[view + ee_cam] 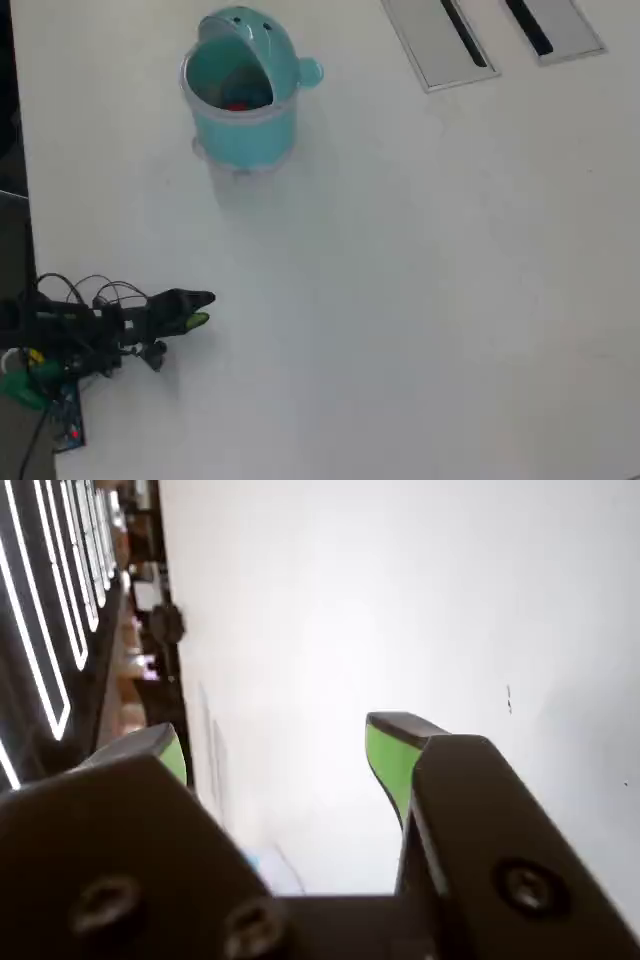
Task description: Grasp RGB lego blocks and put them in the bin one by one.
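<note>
**Hand empty, blocks binned**

Hand point(275, 750) part open, gripping nothing, low near the worktop's point(420, 300) left edge in the overhead view. Well apart, up-view from it: bin point(240, 120), red block point(236, 104) inside. Bare white worktop between and rightward.

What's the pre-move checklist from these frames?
1. Claw empty: ok, green-tipped jaws stand apart in the wrist view with only table between them.
2. Bin upright with its mouth unblocked: ok in the overhead view.
3. Blocks in the bin: cannot tell fully; something red shows inside, other colours not made out.
4. Blocks left on the white table: none visible in either view.
5. Arm away from the bin: ok, claw sits at the lower left of the overhead view, far from it.
</note>
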